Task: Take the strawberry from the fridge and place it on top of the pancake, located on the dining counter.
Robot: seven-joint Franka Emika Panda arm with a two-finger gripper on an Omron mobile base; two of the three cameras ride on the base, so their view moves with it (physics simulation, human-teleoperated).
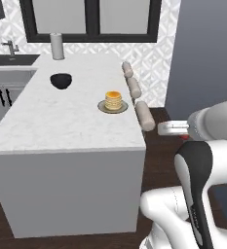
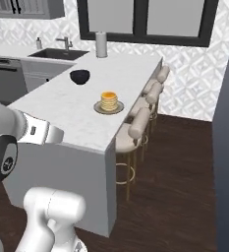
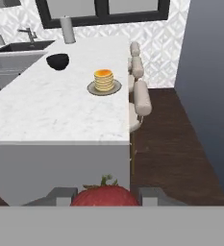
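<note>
The two-finger gripper (image 3: 105,196) is clenched halfway on the small red strawberry (image 3: 105,196), its grey fingertips (image 3: 60,194) touching each side. Ahead, the golden pancake stack (image 3: 103,79) sits on the white marble dining counter (image 3: 51,110). No writing is legible.

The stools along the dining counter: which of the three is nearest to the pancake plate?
The near stool, the first in the row. It stands almost level with the pancake on its plate, while the middle and far stools stand nearer the window.
</note>
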